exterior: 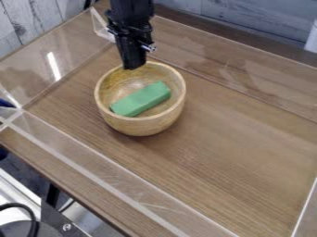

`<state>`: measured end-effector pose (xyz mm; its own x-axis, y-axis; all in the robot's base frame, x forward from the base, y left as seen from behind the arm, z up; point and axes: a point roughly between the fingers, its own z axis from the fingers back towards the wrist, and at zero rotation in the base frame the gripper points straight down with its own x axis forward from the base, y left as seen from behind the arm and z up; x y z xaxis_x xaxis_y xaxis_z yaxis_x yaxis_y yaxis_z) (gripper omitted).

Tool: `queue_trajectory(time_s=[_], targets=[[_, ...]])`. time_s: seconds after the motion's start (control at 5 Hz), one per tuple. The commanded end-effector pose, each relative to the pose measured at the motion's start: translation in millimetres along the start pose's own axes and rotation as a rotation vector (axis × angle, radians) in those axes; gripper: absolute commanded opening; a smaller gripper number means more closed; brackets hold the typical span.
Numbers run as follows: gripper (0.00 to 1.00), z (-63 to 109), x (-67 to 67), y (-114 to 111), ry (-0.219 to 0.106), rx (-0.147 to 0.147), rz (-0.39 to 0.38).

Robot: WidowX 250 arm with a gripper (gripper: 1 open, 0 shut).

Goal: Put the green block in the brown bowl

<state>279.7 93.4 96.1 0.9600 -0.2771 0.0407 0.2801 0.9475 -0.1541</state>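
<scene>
The green block [141,98] already lies inside the brown bowl [172,116]; the claw [132,64], pinched shut and empty, hangs at the bowl's eleven o'clock rim. Looks finished.

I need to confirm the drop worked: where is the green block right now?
The green block lies inside the brown bowl, left of centre in the camera view, resting at a slant on the bowl's floor. The shut gripper stands above the bowl's far rim, apart from the block.

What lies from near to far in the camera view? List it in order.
Near clear plastic edge wall → bare wood-grain tabletop → round light-brown wooden bowl holding the flat green rectangular block → black gripper at the bowl's far rim, shut and empty.
</scene>
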Motion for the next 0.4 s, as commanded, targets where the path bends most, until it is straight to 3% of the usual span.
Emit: queue_trajectory(time_s=[0.0,0.2], targets=[[0.0,16.4,5.6,2.9,-0.046,0.031,-0.006],[0.0,15.6,5.1,2.2,-0.042,0.027,-0.009]])
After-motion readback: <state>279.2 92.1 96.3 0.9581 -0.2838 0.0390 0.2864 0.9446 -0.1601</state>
